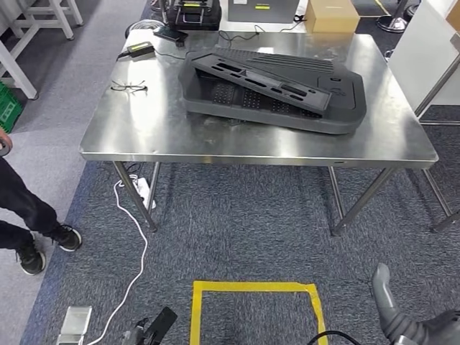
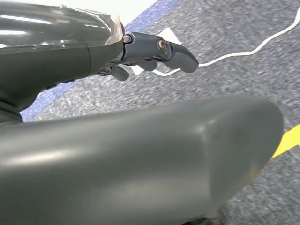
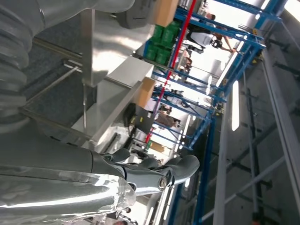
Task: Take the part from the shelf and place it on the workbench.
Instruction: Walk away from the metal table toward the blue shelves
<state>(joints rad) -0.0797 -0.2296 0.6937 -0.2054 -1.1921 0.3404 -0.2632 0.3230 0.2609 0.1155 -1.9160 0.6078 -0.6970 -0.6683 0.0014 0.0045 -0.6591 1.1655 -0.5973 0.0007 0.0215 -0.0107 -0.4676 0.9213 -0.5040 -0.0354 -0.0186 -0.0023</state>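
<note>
Both hands, left hand (image 2: 155, 51) and right hand (image 3: 155, 176), hang empty, fingers apart; black part (image 1: 271, 90) lies on steel workbench (image 1: 162, 136) over grey carpet (image 1: 244, 223).

floor: grey carpet (image 1: 244, 223), yellow tape square (image 1: 255, 289) | furniture: steel table (image 1: 136, 129)

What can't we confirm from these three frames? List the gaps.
- Underside of the black part on the workbench: head view, hidden by its own body.
- Right robot hand: head view, cut off by the bottom edge; fingers visible in the right wrist view.
- Left robot hand: left wrist view, its large thumb blocks most of the frame.
- Shelf contents: right wrist view, too small and overexposed.
</note>
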